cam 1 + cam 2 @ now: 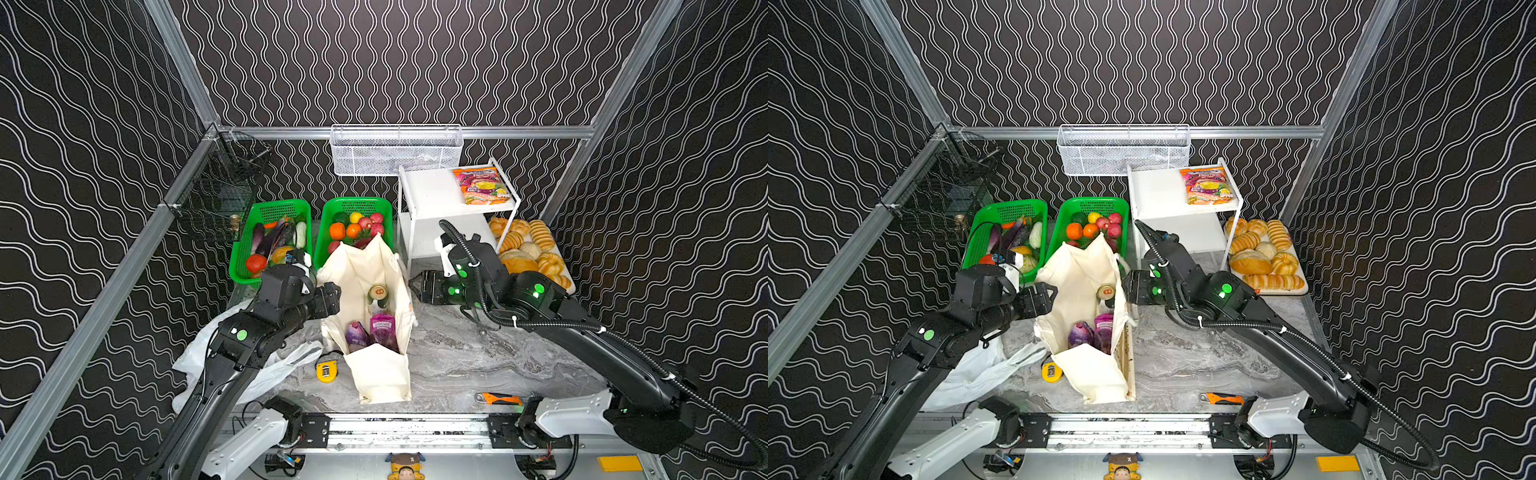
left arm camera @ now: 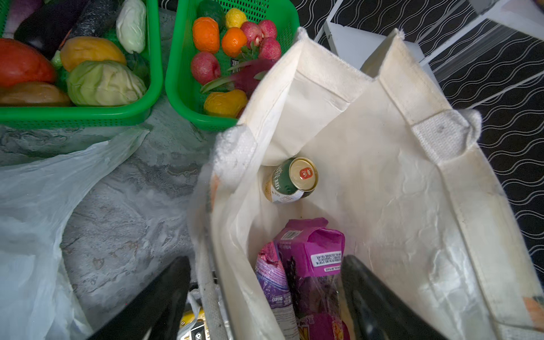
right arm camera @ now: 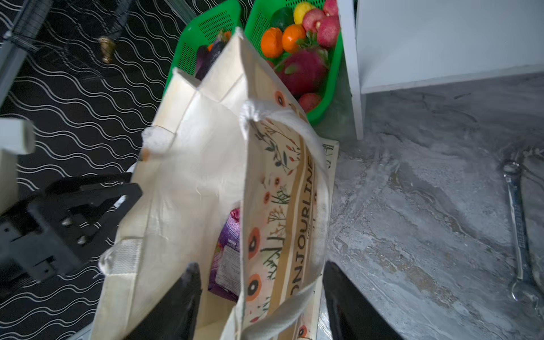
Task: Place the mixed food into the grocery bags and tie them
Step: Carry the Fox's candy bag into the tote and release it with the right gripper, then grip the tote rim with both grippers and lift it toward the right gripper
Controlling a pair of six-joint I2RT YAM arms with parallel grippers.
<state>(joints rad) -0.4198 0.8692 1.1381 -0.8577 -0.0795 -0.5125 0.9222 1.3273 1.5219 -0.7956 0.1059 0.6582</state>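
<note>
Astride opposite rims of the tote [image 1: 378, 374], left hand [image 1: 332, 299] and right hand [image 1: 415, 287] stand spread, gripping nothing.

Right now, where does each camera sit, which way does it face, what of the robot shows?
Top views: high at the near edge, looking down across the table; both arms show, left gripper and right gripper flanking the tote.
Left wrist: over the tote's rim, looking down at can and packets; left fingers show, apart.
Right wrist: beside the tote's printed side, facing the fruit basket; right fingers and left gripper show.
Shared by wrist views: tote, fruit basket.
</note>
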